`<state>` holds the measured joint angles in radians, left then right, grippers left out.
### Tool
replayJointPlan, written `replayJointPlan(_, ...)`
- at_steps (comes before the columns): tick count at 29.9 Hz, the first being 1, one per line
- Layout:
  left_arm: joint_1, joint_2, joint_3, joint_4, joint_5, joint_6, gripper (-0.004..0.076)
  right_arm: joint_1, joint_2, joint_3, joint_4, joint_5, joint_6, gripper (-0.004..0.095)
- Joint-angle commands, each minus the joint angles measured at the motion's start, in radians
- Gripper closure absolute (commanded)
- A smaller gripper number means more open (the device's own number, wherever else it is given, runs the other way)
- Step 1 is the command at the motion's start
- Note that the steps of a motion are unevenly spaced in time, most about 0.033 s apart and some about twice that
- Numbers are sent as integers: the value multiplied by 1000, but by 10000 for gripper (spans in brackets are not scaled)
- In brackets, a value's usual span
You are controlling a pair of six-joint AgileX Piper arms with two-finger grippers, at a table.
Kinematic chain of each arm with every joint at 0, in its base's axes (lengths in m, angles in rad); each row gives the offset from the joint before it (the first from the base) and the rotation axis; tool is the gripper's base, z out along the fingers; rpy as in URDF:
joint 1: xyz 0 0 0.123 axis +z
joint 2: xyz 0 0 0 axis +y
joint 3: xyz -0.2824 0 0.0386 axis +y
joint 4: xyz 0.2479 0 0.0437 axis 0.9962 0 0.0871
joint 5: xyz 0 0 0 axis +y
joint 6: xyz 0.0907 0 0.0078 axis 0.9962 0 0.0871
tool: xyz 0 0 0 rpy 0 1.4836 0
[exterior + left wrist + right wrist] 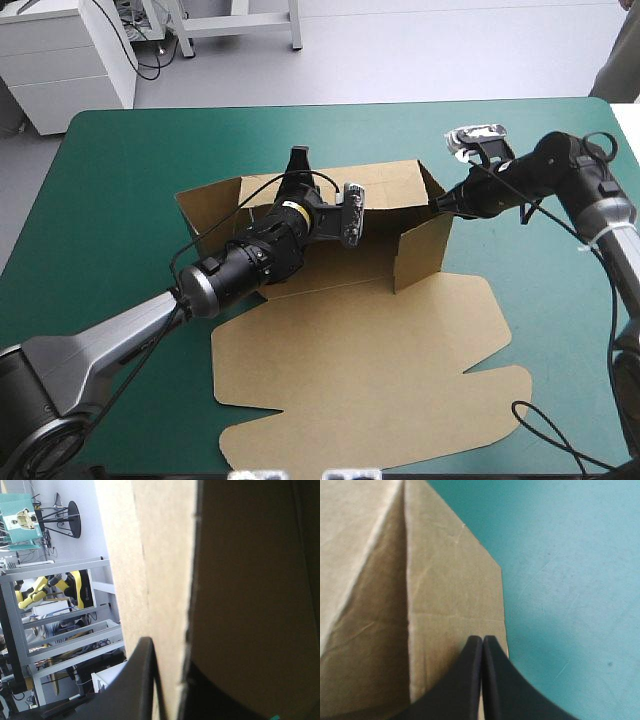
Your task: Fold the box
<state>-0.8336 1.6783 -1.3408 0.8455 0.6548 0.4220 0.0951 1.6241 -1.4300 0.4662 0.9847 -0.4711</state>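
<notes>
- Left pincer [167, 680] pinches the top edge of the raised back wall of the box [400, 350].
- Right pincer [483, 645] pressed together, tips against the right wall's outside; inward push likely next.

Floor [400, 50]: pale grey, smooth, across the frame's top.
Cabinet [60, 60]: white, with drawers, upper left.
Frame [240, 25]: white legs, top centre.
Cables [150, 55]: black, beside the cabinet.
Table [120, 180]: teal-green cover, unevenly lit.

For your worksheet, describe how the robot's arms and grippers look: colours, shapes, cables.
Left arm: grey tube, silver collar, black wrist with a yellow band. Right arm: grey, black wrist. Thin black cables trail both. Left gripper and right gripper: curved black fins.
</notes>
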Motion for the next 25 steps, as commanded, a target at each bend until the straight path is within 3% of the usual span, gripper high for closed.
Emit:
replayJointPlan(1, -18, 19, 26, -188, 20, -17, 731, -9, -121, 114, 135, -160, -179, 927)
replayJointPlan(7, -18, 19, 26, -188, 22, -17, 731, -9, -238, 404, 496, -405, -635, 927)
replayJointPlan(9, -20, 19, 26, -190, 29, -13, 731, -9, -262, 462, 584, -434, -754, 927)
replayJointPlan(12, -30, 19, 26, -186, 38, -6, 731, -9, -286, 516, 593, -404, -848, 894)
replayJointPlan(14, -42, 19, 26, -183, 38, -5, 731, -9, -294, 533, 566, -378, -867, 791)
replayJointPlan(20, -84, 19, 26, -163, 40, -5, 731, -9, -296, 541, 590, -298, -959, 292)
replayJointPlan(22, -90, 19, 26, -142, 40, -5, 731, -9, -294, 541, 632, -298, -1018, 227)
replayJointPlan(25, -90, 19, 26, -141, 37, -5, 731, 1, -285, 541, 730, -314, -1127, 220)
